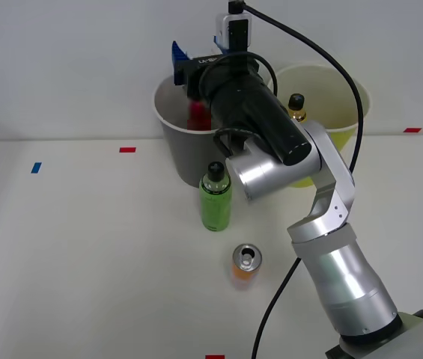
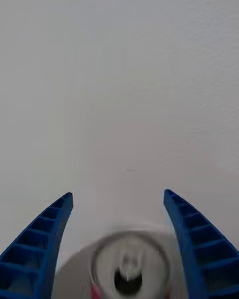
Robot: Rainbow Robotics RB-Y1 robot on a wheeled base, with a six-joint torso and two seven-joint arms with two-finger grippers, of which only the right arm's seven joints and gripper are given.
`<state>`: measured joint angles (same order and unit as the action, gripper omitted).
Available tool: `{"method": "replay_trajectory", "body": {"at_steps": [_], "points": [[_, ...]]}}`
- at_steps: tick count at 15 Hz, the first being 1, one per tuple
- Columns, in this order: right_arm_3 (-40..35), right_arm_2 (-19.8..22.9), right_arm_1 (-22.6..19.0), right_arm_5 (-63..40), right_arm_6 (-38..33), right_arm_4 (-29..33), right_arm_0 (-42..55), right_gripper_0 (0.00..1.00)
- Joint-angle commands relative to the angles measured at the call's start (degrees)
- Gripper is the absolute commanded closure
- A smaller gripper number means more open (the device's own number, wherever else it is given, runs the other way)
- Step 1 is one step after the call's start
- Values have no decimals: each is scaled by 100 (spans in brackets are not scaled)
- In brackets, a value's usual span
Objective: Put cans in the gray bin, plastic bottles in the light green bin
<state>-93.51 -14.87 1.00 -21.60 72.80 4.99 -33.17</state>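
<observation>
My right gripper (image 1: pixel 196 48) hangs open over the gray bin (image 1: pixel 168 142). The red can (image 1: pixel 196 114) is inside that bin's mouth, just below the blue fingers (image 1: pixel 177 54). In the right wrist view its silver top (image 2: pixel 128 264) looks blurred and lies between the spread fingers (image 2: pixel 45 234), touching neither; the gripper (image 2: pixel 118 194) faces the pale wall. The orange can (image 1: pixel 245 263) stands on the table in front. The green bottle (image 1: pixel 215 198) stands upright before the gray bin. The amber bottle (image 1: pixel 296 105) sits in the light green bin (image 1: pixel 346 127), partly hidden by my arm.
The two bins stand side by side against the white wall at the table's back. Red tape marks (image 1: pixel 127 149) and a blue tape mark (image 1: pixel 36 167) lie on the white table. A black cable (image 1: pixel 323 52) loops over the light green bin.
</observation>
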Motion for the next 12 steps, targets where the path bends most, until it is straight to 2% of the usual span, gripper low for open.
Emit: {"method": "replay_trajectory", "body": {"at_steps": [1, 12], "points": [[0, -7, 0, 42, -20, -86, 4, 6], [0, -7, -21, 236, -38, -271, 4, 5]]}}
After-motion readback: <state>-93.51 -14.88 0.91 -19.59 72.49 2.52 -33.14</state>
